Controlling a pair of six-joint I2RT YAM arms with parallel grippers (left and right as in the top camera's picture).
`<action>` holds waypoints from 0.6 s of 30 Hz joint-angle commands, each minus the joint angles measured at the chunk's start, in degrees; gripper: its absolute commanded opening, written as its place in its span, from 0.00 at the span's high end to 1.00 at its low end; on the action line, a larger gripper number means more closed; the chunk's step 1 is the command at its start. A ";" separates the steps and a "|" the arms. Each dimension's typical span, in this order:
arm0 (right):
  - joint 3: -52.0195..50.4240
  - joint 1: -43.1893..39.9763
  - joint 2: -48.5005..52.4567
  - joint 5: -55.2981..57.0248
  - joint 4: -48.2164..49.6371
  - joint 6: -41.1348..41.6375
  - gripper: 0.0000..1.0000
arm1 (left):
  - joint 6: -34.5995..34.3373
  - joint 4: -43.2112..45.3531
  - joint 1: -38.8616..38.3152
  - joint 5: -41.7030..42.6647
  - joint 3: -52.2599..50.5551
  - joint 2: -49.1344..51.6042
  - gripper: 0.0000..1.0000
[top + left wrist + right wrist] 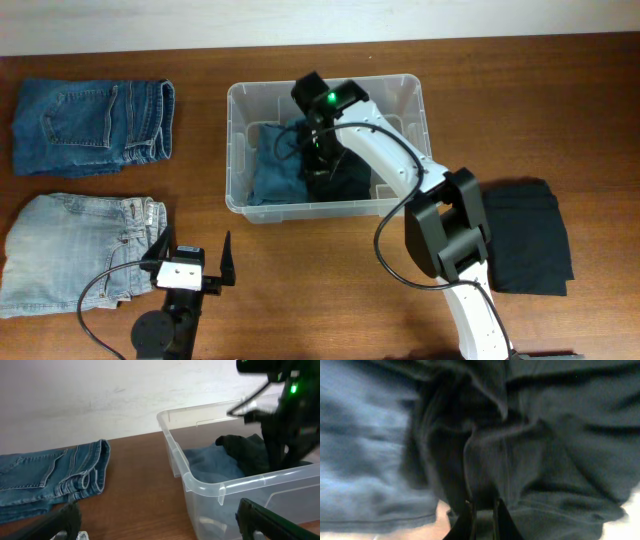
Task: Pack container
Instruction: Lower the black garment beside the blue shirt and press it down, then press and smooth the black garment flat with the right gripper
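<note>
The clear plastic container (pixel 238 96) stands at the middle back of the table, its rim (pixel 220 486) close in the left wrist view. Inside lie a blue garment (pixel 272 172) on the left and a black garment (pixel 346 180) on the right. My right gripper (pixel 318 150) reaches down into the container, shut on a fold of the black garment (pixel 560 435), with the blue garment (pixel 365 450) beside it. My left gripper (pixel 195 258) hovers open near the front edge, holding nothing, left of the container's front corner.
Folded dark blue jeans (pixel 92 125) lie at the back left, also in the left wrist view (pixel 50 475). Light blue jeans (pixel 75 250) lie at the front left beside my left gripper. A folded black garment (pixel 525 235) lies right of the right arm.
</note>
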 commanded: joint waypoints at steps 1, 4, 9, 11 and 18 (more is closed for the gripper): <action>-4.07 0.26 0.15 -0.85 3.87 -0.15 0.94 | 0.92 -0.13 0.31 0.42 -0.24 -0.31 0.01; -4.09 0.26 -0.24 -0.87 7.56 -0.74 0.96 | 0.92 -0.13 0.31 0.42 -0.24 -0.31 0.01; 3.34 0.15 -1.92 -0.24 8.68 -1.86 0.95 | 0.94 -0.13 0.31 0.39 -0.24 -0.28 0.01; 10.16 0.09 -1.92 2.14 7.28 -1.79 0.92 | 0.92 -0.13 0.31 0.42 -0.24 -0.31 0.01; 13.22 -1.38 -1.05 5.92 10.14 -1.57 0.89 | 0.92 -0.13 0.31 0.42 -0.24 -0.31 0.01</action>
